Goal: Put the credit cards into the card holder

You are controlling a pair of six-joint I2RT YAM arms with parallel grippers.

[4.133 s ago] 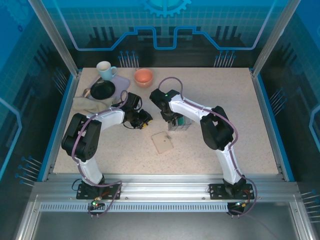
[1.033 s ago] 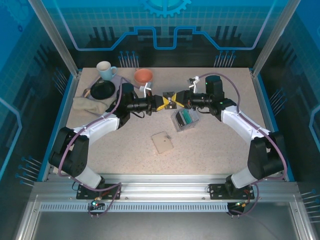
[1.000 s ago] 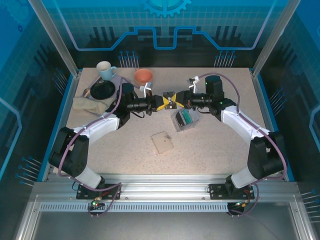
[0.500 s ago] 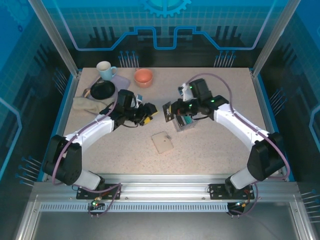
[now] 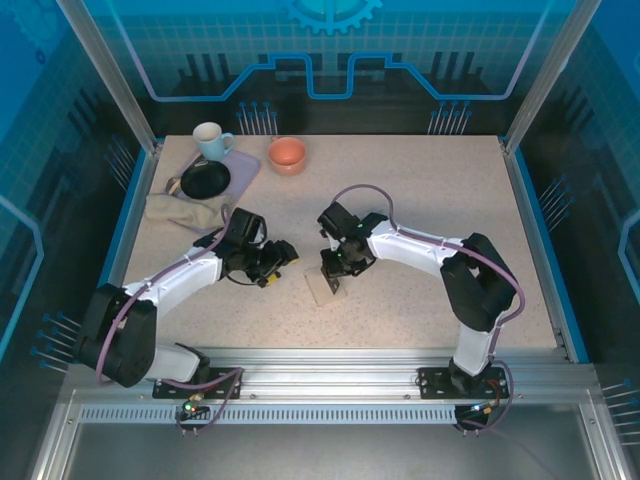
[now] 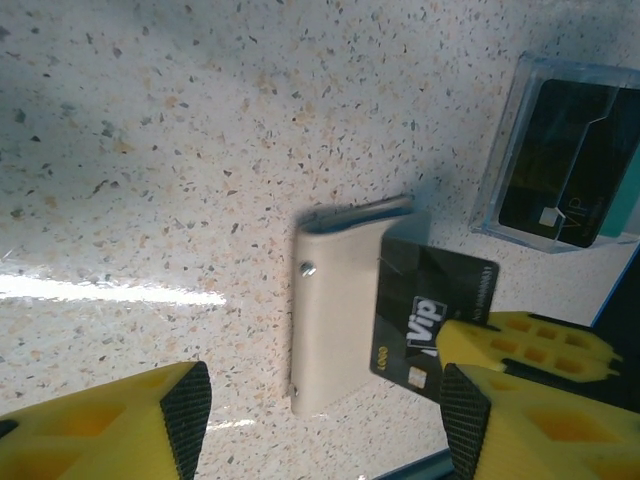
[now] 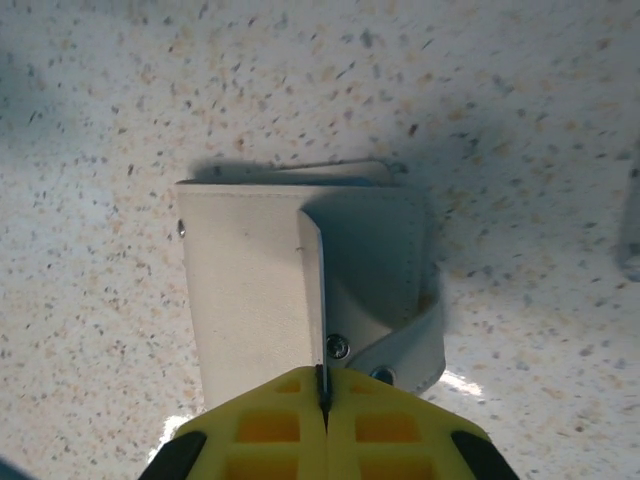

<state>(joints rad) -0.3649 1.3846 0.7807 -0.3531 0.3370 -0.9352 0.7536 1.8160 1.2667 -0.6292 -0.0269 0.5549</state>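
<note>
**Dark card poised over the closed card holder**

On the left, my left end effector hovers just beside the card holder, its jaws spread wide with nothing between them. The card holder lies flat near the middle of the table, toward the near edge. It is folded shut with its beige outer face up.

A dark credit card stands on edge over that face, pinched tight in my right end effector. I cannot tell whether the card touches the holder. Further right in the left wrist view, a clear box holds dark cards.

I judge this step to be inserting the held card. Next I need a pocket exposed, so the left end effector should lift the flap and steady the holder.
</note>
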